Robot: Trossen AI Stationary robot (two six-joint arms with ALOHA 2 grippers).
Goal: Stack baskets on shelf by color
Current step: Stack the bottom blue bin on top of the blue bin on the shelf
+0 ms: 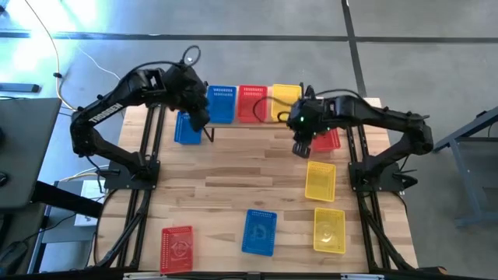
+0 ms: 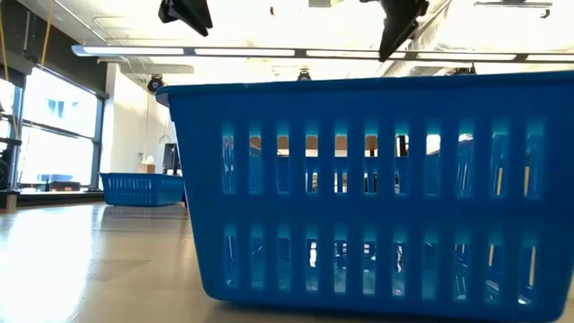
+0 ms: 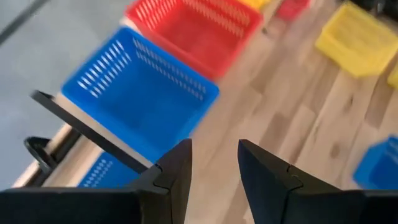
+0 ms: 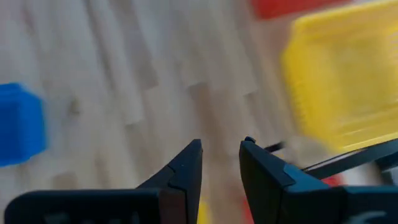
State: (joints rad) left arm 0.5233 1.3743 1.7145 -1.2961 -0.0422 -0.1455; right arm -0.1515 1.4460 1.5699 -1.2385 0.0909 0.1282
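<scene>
Left gripper (image 1: pixel 204 124) hovers beside shelf's blue basket (image 1: pixel 222 103), fingers slightly parted, empty. Right gripper (image 1: pixel 300 148) near red basket (image 1: pixel 327 140), likewise empty.

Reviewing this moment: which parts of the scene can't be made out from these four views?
- Low view: the near blue basket fills the frame, hiding the shelf and most baskets.
- High view: the red basket is partly covered by the right gripper; the left gripper overlaps a blue basket.
- Right wrist view: the yellow basket is motion-blurred.
</scene>
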